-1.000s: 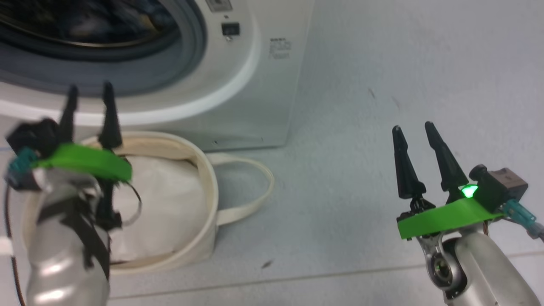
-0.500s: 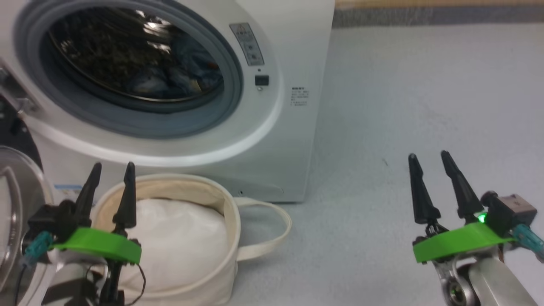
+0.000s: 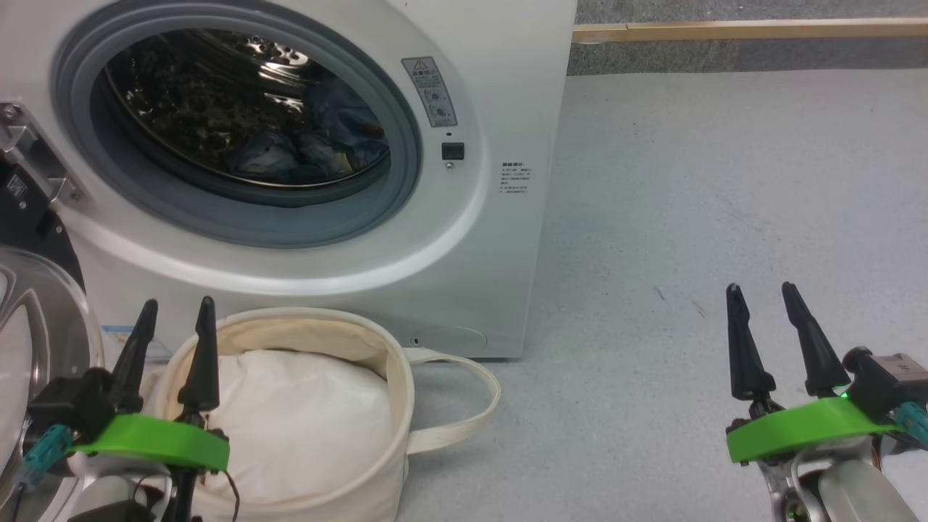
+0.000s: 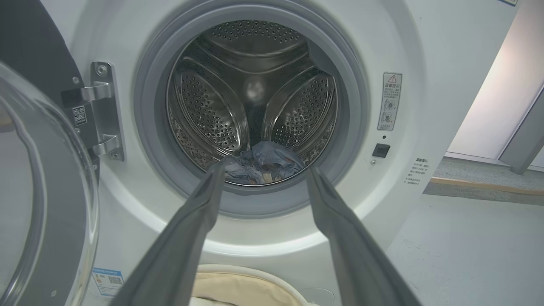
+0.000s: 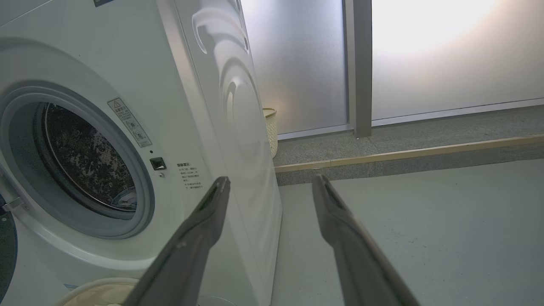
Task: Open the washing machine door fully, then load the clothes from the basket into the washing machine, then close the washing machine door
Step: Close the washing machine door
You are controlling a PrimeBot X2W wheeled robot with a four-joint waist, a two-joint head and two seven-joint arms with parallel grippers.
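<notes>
While the washing machine [image 3: 464,239] faces the robot with its round mouth uncovered, its door [image 3: 43,319] stands swung out on the hinge [image 4: 100,110] at the left. The door's glass bowl bulges toward the camera. The left edge of the head view cuts off most of the door, so how far it has swung cannot be judged.

Bluish clothes [image 4: 259,163] lie crumpled in a low heap at the bottom front of the drum. Their print is too dark and small to make out. The basket [image 3: 391,377] sits upright on the floor [image 3: 689,217] just in front of the machine and below its mouth, opening upward. One loop handle [image 3: 471,406] trails to the right, and a plain white bundle [image 3: 304,428] fills the inside. The bottom edge of the head view cuts off the basket's base.

Standing in front of the basket's left rim and hiding part of it, the left gripper [image 3: 178,303] has its fingers spread, pointing up toward the drum, and holds nothing. Well apart over bare floor, the right gripper [image 3: 760,288] is likewise spread wide and empty.
</notes>
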